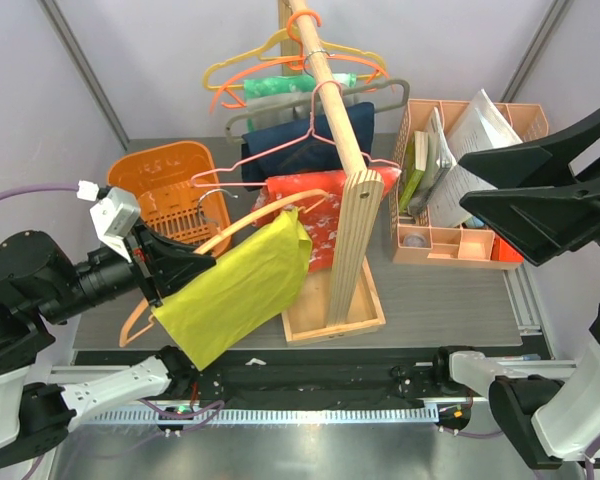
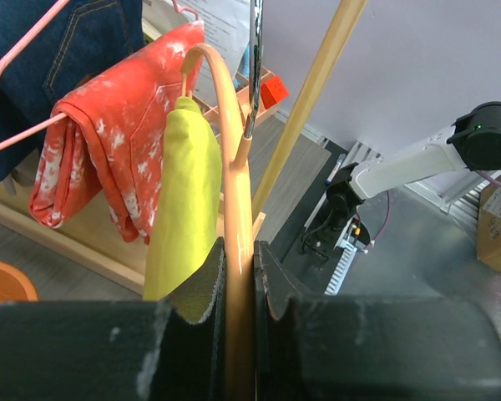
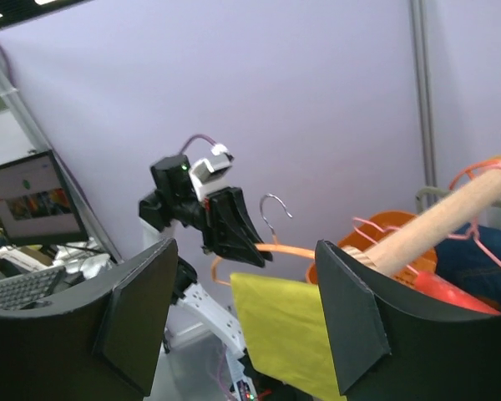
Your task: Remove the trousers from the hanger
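Trousers (image 1: 235, 290): plain yellow-green, thin, draped over peach hanger (image 2: 237, 217), hanging in air left of wooden rack (image 1: 358, 240). Left wrist view alone shows left jaws clamped on hanger arm. Right jaws wide apart, empty.

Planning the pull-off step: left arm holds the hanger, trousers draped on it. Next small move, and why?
Probably swing the right gripper, jaws open and off to the side, over to the lower edge of the trousers. The left gripper is shut on the hanger, so only the right is free to pull.
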`<state>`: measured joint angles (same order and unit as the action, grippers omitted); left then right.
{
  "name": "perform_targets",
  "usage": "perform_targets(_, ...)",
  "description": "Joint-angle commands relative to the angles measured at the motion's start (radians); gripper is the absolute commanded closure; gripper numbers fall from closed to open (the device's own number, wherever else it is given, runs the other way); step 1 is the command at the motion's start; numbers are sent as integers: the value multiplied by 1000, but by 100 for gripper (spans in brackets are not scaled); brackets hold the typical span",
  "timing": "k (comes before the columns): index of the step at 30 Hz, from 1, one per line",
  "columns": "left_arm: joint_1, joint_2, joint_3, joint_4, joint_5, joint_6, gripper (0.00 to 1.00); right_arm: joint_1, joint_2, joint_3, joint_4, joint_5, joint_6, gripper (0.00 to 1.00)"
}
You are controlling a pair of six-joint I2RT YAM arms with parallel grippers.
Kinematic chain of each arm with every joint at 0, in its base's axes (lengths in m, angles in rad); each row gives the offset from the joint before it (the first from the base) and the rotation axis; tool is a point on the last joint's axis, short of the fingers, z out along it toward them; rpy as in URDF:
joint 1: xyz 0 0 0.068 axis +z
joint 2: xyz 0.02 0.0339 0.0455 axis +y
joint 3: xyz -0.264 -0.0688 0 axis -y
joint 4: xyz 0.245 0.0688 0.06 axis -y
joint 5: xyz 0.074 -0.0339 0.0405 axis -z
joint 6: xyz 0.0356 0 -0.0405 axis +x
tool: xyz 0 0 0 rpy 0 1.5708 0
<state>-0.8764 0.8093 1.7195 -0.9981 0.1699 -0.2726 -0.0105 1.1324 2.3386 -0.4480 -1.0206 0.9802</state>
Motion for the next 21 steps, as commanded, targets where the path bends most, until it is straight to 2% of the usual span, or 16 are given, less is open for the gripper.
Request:
perform_targets(1,4,-7,26,211,-12,21,100,49,38,42,-295,57,-249,27)
perform_targets(2,4,-2,26,214,-13,21,100,64,38,44,-351,95,-372,25)
perform_targets(3,2,4,26,216,-17,18,100,66,35,47,-448,137,-441,25)
perform_targets(5,4,11,28,216,-17,16,100,66,20,50,-518,279,-550,22)
perform_targets(6,2,19,28,216,-23,15,100,66,3,7,-521,325,-622,22)
perform_targets(8,4,28,34,208,-24,13,100,66,-72,-82,-435,423,-623,20)
perform_targets(9,2,33,37,205,-24,13,100,66,-95,-185,-282,415,-583,19)
perform_targets(11,2,48,52,190,-26,18,100,66,-126,-296,-99,326,-496,18)
perform_targets(12,2,51,58,184,-24,21,100,66,-123,-311,54,304,-400,17)
perform_targets(14,4,53,60,182,-24,32,100,66,-105,-334,202,262,-294,18)
perform_targets(15,2,50,54,185,-29,33,100,64,-74,-337,330,261,-222,19)
perform_targets(16,2,47,48,188,-36,35,100,64,-56,-338,386,261,-98,22)
perform_targets(18,2,48,46,181,-43,38,100,64,13,-328,531,213,24,23)
perform_targets(19,2,50,46,176,-44,39,100,66,35,-311,546,197,84,24)
perform_targets(21,2,50,43,171,-52,39,100,64,73,-245,517,185,80,24)
